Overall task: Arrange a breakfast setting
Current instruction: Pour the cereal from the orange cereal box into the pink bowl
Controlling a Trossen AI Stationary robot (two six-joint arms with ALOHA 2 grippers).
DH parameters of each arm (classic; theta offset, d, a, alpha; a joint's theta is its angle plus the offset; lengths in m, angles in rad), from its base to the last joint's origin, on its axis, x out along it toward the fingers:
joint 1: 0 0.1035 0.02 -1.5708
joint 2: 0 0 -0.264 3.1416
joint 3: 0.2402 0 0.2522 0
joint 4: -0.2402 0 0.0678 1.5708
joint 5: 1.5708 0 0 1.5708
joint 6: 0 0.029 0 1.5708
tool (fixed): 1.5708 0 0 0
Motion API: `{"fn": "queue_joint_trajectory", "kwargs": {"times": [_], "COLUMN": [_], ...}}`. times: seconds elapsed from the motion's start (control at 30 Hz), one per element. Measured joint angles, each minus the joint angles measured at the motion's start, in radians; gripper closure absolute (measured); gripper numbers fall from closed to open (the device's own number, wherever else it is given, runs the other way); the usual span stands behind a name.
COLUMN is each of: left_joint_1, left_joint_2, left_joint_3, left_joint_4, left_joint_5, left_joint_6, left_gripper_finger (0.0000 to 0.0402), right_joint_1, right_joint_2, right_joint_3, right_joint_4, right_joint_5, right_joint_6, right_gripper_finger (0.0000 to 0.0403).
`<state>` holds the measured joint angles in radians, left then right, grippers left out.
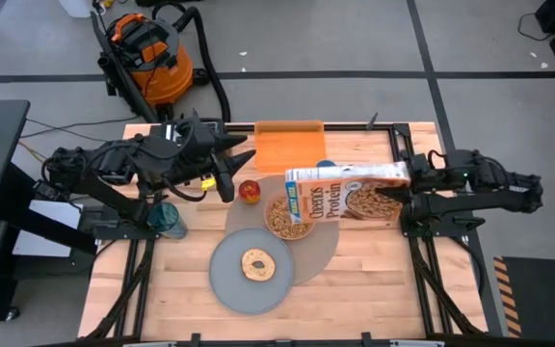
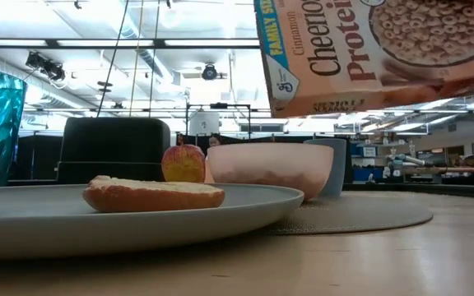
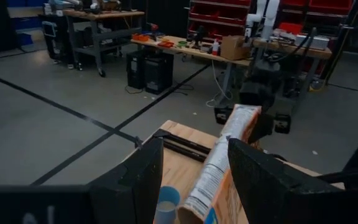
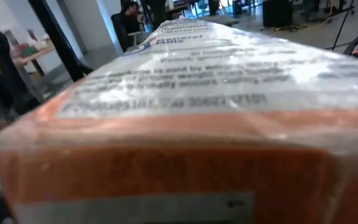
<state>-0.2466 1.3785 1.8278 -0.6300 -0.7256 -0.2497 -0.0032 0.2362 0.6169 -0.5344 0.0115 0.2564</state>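
Note:
My right gripper (image 1: 405, 199) is shut on a Cheerios cereal box (image 1: 347, 193), which hangs over the pink bowl (image 1: 287, 218). The bowl holds cereal and stands on the round mat (image 1: 324, 253). A bagel (image 1: 256, 264) lies on the grey plate (image 1: 229, 284), which overlaps the mat's near-left part. The apple (image 1: 250, 192) rests on the table left of the bowl. The light-blue cup (image 2: 329, 164) stands behind the box. My left gripper (image 3: 194, 180) is open, high over the table's far left, with nothing between its fingers. The spoon is out of view. My right gripper holds the cereal box by its right end (image 1: 393, 196), coming level from the table's right side. The box is lifted clear of the table, its long side lying left to right and its printed front (image 2: 385, 49) tipped toward the near edge. The box hides the fingers in the right wrist view.
A flat orange board (image 1: 289, 145) lies at the table's far edge. A teal glass (image 1: 169, 220) stands at the left edge under my left arm. A black shape shows behind the plate in the low view. Bare wood shows at the near right.

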Motion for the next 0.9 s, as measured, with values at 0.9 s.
{"fn": "queue_joint_trajectory", "kwargs": {"times": [0.9], "left_joint_1": [-0.071], "left_joint_2": [-0.019], "left_joint_3": [0.002], "left_joint_4": [0.233], "left_joint_5": [0.039], "left_joint_6": [0.208], "left_gripper_finger": [0.0214], "right_joint_1": [0.0], "right_joint_2": [-0.226], "right_joint_3": [0.004], "right_joint_4": [0.035], "right_joint_5": [0.044], "right_joint_6": [0.085], "right_gripper_finger": [0.0199]}}
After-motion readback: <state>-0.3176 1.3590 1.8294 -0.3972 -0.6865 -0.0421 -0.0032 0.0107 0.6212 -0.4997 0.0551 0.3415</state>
